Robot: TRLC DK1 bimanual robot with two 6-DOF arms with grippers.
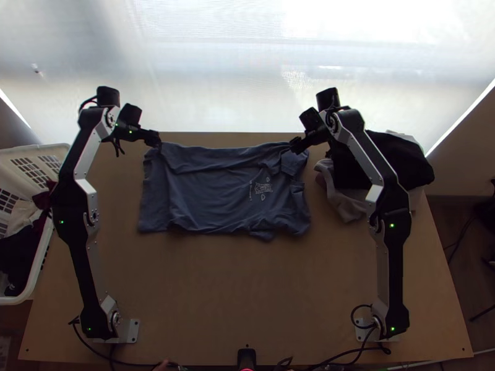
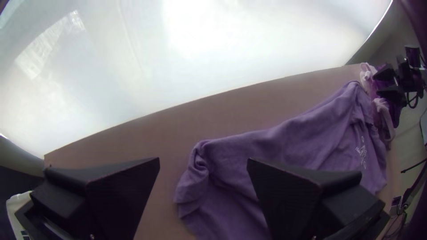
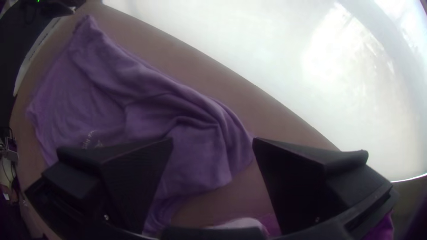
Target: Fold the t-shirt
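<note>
Two, both spread wide: my left pincer (image 2: pixel 203 160) and my right pincer (image 3: pixel 213 140), neither with hold of anything.
Pincer stations: from the top view, left at the shirt's far left corner, right at its far right corner; whether either touches cloth, I can't tell.
T-shirt: the blue t-shirt (image 1: pixel 207 198) lies between the arms as a wide, low rectangle on the far half of the tabletop (image 1: pixel 247 290), white print (image 1: pixel 263 188) nearer its right end.
Shirt corners: rolled and creased by the left pincer, loosely layered by the right; a small flap (image 1: pixel 262 235) pokes past the near edge.
Step, as I judge it: letting go of the far edge after laying the shirt out.
Later grip risk: the left corner's roll could give me a thick, lopsided pinch, or I catch only the top layer at the right and peel it away.
Later pull risk: if one side lifts first, the rectangle skews and the flap ends up outside the fold.
Right-hand neighbours: black cloth (image 1: pixel 411 159) and pale cloth (image 1: pixel 351 210) lie near the shirt's end; a wide swing there could snag them.
</note>
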